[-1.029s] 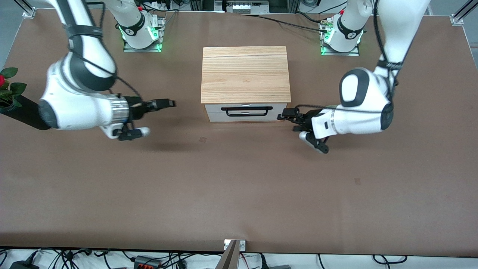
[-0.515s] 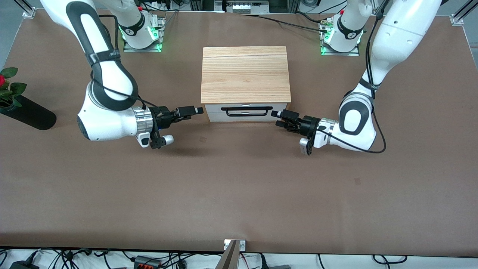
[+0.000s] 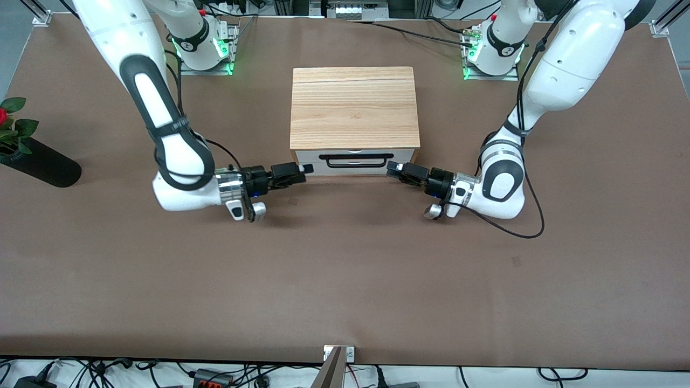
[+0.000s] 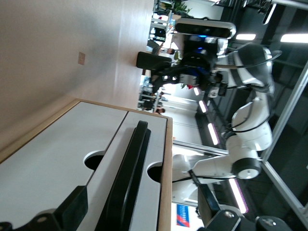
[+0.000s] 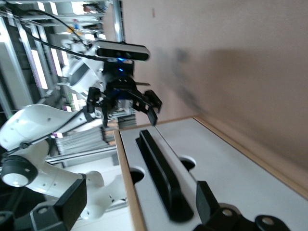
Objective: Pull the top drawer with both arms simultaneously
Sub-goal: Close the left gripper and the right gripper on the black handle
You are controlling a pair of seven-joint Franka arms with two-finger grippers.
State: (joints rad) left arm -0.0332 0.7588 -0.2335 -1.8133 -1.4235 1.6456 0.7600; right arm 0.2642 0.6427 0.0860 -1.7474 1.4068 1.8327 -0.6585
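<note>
The wood-topped cabinet (image 3: pixel 354 105) stands mid-table. Its top drawer (image 3: pixel 310 156) is shut, white-fronted, with a long black bar handle (image 3: pixel 356 157). My right gripper (image 3: pixel 305 170) is open, low in front of the cabinet at the handle's end toward the right arm. My left gripper (image 3: pixel 390 168) is open at the handle's other end. Neither touches the handle. In the left wrist view the handle (image 4: pixel 130 178) runs between my open left gripper (image 4: pixel 142 204). In the right wrist view the handle (image 5: pixel 159 173) lies between my open right gripper (image 5: pixel 139 187).
The lower drawer front (image 3: pixel 353 170) sits under the top one. A black vase (image 3: pixel 40 161) with a red rose lies at the right arm's end of the table. Each wrist view shows the other arm's gripper farther off.
Both arms have swung inward and lower. The grippers moved from beside the cabinet's corners to the two ends of the handle. The drawer has not moved.
</note>
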